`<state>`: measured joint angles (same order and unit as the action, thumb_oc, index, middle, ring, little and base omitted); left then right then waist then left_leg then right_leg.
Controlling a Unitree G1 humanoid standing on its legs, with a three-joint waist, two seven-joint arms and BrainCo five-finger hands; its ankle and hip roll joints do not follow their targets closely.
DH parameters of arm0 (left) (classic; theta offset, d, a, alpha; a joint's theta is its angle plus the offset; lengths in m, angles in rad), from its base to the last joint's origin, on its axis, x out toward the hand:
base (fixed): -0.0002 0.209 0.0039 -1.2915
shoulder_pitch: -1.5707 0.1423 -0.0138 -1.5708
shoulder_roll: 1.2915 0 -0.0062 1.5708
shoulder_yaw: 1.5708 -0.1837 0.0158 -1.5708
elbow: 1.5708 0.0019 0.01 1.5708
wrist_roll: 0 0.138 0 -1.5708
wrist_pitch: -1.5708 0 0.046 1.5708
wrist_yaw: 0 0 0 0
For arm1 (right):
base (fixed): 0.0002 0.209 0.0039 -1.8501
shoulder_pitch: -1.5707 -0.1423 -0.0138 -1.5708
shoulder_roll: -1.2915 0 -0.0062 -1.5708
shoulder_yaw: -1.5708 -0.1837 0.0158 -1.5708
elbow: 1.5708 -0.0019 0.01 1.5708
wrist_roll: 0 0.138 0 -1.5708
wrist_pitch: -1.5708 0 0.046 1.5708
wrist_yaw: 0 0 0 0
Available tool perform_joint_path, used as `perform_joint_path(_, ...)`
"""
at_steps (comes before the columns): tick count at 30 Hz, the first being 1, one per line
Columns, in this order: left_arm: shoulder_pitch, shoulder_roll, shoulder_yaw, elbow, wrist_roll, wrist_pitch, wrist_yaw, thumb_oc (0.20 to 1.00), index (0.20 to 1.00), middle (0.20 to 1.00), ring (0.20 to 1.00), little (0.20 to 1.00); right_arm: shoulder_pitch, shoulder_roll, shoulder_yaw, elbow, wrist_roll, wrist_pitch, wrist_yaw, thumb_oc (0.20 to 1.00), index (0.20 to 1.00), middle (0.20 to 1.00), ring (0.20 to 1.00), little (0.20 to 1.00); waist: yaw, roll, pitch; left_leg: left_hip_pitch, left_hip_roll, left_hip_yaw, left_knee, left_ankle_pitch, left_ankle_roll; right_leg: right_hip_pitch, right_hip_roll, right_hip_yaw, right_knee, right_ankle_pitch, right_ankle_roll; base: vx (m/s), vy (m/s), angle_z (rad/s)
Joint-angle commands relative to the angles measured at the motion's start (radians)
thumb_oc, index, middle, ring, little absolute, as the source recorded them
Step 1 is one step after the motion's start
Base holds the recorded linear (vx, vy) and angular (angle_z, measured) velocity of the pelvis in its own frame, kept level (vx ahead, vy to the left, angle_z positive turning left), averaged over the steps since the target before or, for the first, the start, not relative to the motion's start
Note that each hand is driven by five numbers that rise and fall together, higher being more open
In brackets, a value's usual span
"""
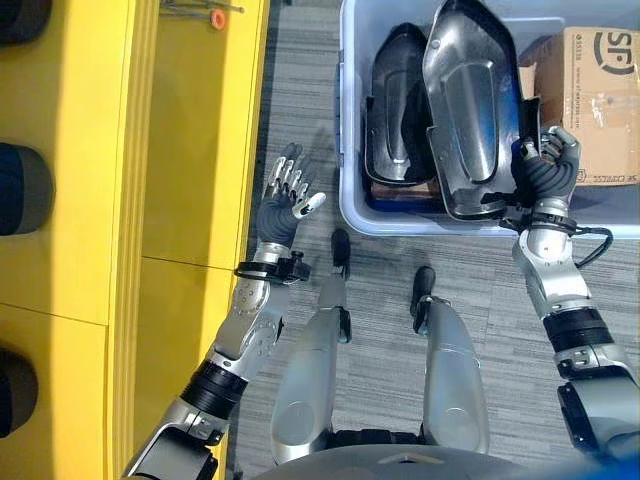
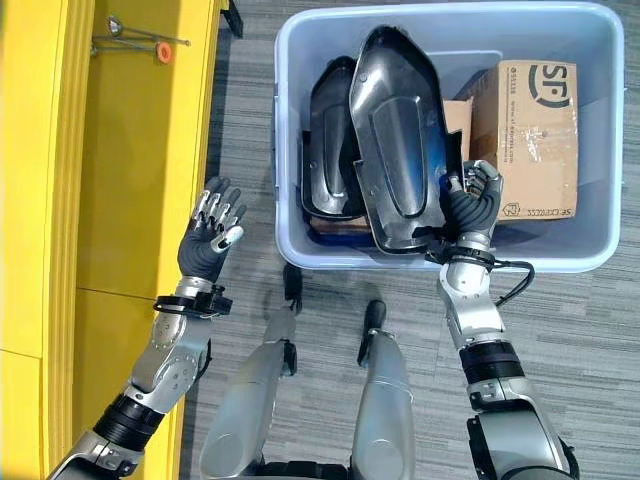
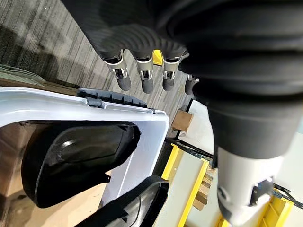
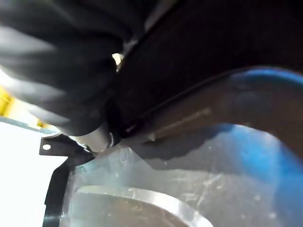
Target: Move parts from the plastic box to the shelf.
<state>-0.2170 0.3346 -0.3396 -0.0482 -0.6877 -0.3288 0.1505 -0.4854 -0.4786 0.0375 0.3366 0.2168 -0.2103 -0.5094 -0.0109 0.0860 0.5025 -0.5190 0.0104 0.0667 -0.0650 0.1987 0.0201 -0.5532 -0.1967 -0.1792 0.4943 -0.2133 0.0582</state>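
The glossy black moulded shell (image 2: 395,140) was held up in the air over the plastic box (image 2: 590,262), gripped at its lower right edge by the right hand (image 2: 470,205), fingers curled round it. It looked stiff, light, slippery; an edge grip suited it. Well left of the box, beside the yellow shelf (image 2: 130,180), the left hand (image 2: 208,235) hung open.

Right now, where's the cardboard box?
The cardboard box sits inside the plastic box at its right end in the eye views, just right of the dark part gripped by the right hand.
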Motion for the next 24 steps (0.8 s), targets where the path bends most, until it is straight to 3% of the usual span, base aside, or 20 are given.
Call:
perform_joint_path(1,-0.03,0.015,0.021,-0.039,-0.013,-0.02,-0.038,1.0,1.0,1.0,1.0,1.0,-0.017,-0.005,-0.068,-0.085,0.021,-0.107,0.008,0.2,0.2,0.2,0.2,0.2,0.006,-0.027,-0.039,0.179,0.098,0.002,0.074,-0.137,-0.119,0.186,-0.078,0.011,-0.382,0.278,0.107,0.02,0.002,-0.09)
perform_joint_path(15,0.119,0.021,0.08,-0.045,-0.041,0.015,-0.1,1.0,1.0,1.0,1.0,1.0,0.244,0.05,-0.112,-0.253,0.086,-0.104,0.135,0.2,0.2,0.2,0.2,0.2,0.0,-0.051,-0.149,0.317,0.133,-0.016,0.029,-0.124,-0.134,0.323,-0.061,-0.01,-0.401,0.247,0.103,0.03,-0.021,0.01)
perform_joint_path(24,0.257,0.024,0.155,-0.039,-0.034,0.049,-0.143,1.0,1.0,1.0,1.0,1.0,0.311,0.04,-0.108,-0.247,0.106,-0.073,0.21,0.2,0.2,0.2,0.2,0.2,0.025,-0.06,-0.226,0.426,0.225,-0.041,0.044,-0.109,-0.161,0.415,0.017,-0.055,-0.293,0.134,0.056,0.0,-0.136,0.12)
